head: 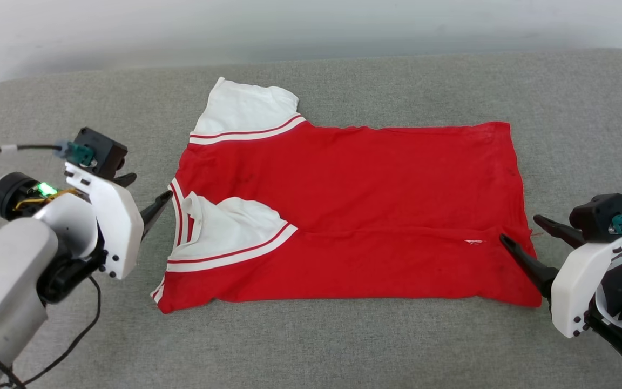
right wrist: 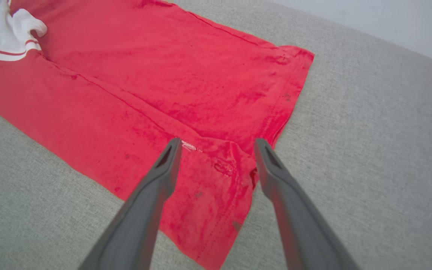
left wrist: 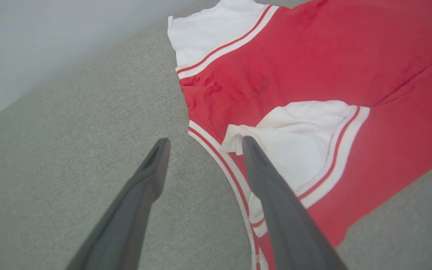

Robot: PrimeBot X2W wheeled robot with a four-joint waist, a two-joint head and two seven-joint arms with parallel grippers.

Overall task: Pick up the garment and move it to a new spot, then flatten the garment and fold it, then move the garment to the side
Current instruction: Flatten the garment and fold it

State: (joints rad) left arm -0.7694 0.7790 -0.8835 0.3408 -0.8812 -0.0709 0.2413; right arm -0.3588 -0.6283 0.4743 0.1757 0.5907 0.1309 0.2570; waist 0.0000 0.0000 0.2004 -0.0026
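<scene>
Since the near long edge is already turned over toward the middle, I judge the fold to be partly done.

Worktop (head: 311,346): wide, padded, carries everything. Garment (head: 376,178): lies at its centre, long axis left to right, collar end toward the left arm, hem toward the right. Near sleeve (head: 235,227) is folded in on top of the red body. Far sleeve (head: 246,108) sticks out flat, not yet folded.

Left gripper (head: 149,186): spread wide, holding nothing. In the left wrist view it straddles the striped collar edge, one finger over white cloth and one over bare worktop. Right gripper (head: 520,228): also spread wide and empty, at the hem beside a small white tag (head: 473,242).

Risks, my judgement:
- Both sets of fingertips hover well above the fabric. A fingertip catching the hem or collar trim on the way down would drag the flap open.
- The hem near the right gripper is puckered, and a second fold over it would set the crease crooked.
- Thin cloth on a woven cover may drag and bunch instead of sliding.
- The far sleeve, if left out, would make the stack lopsided.

Surface: grey woven fabric, matte, rounded at the far corners. Behind it is a plain pale wall (head: 311,27).
</scene>
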